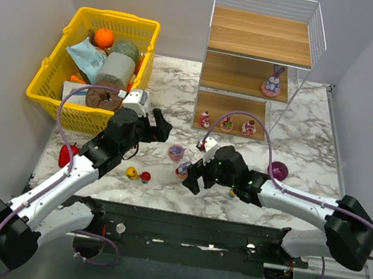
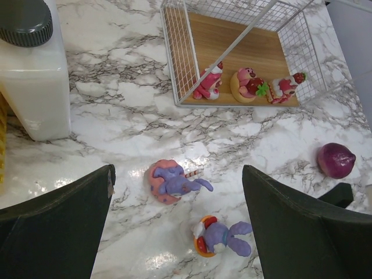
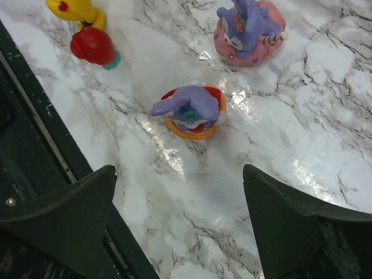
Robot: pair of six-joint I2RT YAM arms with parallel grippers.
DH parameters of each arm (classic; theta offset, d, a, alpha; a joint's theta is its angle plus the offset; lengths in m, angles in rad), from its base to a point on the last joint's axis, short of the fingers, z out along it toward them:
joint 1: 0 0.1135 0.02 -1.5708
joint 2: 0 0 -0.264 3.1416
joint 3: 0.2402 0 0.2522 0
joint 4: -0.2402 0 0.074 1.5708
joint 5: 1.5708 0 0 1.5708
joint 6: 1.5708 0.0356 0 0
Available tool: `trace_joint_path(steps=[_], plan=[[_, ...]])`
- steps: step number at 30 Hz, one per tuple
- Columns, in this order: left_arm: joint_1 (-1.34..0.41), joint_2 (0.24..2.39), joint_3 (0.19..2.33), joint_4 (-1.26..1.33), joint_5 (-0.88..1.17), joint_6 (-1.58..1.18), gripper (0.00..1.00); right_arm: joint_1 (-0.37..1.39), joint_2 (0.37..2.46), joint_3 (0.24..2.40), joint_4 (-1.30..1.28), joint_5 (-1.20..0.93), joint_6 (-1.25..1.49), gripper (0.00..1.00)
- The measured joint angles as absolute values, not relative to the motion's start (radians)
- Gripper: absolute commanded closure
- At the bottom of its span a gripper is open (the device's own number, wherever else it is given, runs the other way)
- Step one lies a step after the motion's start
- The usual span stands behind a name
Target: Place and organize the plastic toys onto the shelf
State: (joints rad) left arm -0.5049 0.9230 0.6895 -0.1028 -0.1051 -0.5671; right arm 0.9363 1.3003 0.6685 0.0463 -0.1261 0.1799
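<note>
Yellow basket (image 1: 52, 108) far L, full; purple ball (image 1: 278, 170) R, on marble table (image 1: 174, 87).

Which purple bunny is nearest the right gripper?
The bunny on the orange base, just ahead of the right gripper; the pink-based bunny sits farther off, and the third bunny stands on the shelf.

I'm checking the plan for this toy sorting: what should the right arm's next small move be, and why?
Probably move the right gripper forward and down to the purple bunny on the orange base. The gripper is open and holds nothing, and that toy sits on the table roughly centred between its fingers in the wrist view.
</note>
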Motion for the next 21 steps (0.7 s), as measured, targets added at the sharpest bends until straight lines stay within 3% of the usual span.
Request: trace_joint_path(steps=[21], plan=[[-0.498, 0.919, 0.69, -0.137, -0.114, -0.527, 0.01, 0.989, 1.595, 0.624, 0.409, 0.0, 0.183, 0.11]])
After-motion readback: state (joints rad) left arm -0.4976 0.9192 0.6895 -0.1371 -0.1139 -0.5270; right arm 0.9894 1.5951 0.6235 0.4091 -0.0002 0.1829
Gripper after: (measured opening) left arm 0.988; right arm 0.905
